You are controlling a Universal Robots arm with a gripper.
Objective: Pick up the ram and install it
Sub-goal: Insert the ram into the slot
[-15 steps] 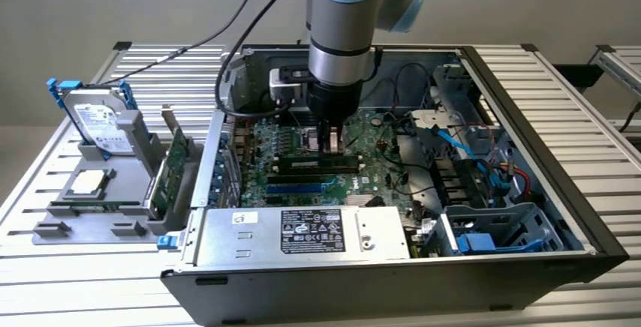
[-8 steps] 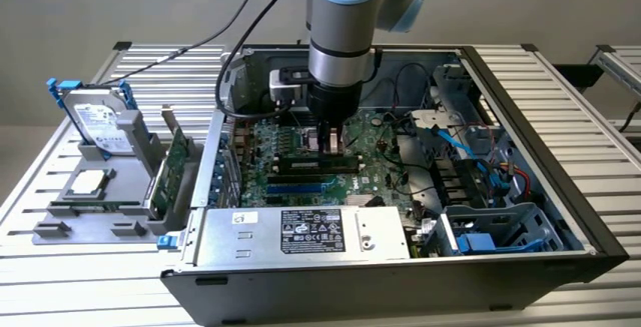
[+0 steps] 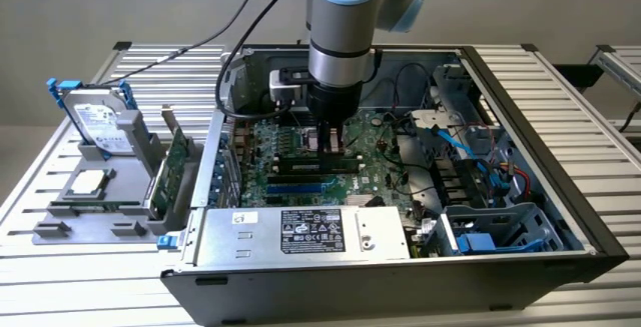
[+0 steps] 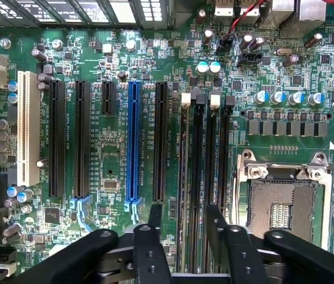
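Gripper [image 4: 181,222] jaws apart just above the motherboard [image 4: 125,71], straddling the ram [image 4: 182,171] seated beside the CPU socket [image 4: 282,198].

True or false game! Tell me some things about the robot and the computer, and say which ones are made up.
1. The case is open on top. True.
2. The socket has a chip in it. False: it is empty.
3. One long slot is blue. True.
4. The gripper is over the hard drive. False: it is over the memory slots inside the case; the hard drive stands outside it, on the exterior view's left.
5. The fingers are squeezed shut. False: they stand apart.
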